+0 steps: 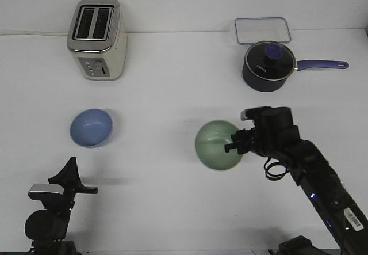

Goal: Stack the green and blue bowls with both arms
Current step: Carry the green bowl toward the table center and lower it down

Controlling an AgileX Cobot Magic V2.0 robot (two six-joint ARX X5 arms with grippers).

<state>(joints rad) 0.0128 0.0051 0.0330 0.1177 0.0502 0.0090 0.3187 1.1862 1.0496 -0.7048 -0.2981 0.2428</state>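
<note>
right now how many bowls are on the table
2. The blue bowl sits on the left, in front of the toaster. The green bowl is right of centre, tilted, with the right gripper at its rim. None seems hidden.

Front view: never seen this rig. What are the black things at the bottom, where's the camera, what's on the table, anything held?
The black things are two robot arms with two-finger grippers. The one picture comes from a camera looking forward over a white table. The left gripper points up near the front edge, holding nothing; whether it is open is unclear. The right gripper is at the rim of the green bowl, which looks tilted toward the camera, apparently gripped. The blue bowl sits free on the left. Farther back: a toaster, a lidded saucepan, a clear container.
</note>
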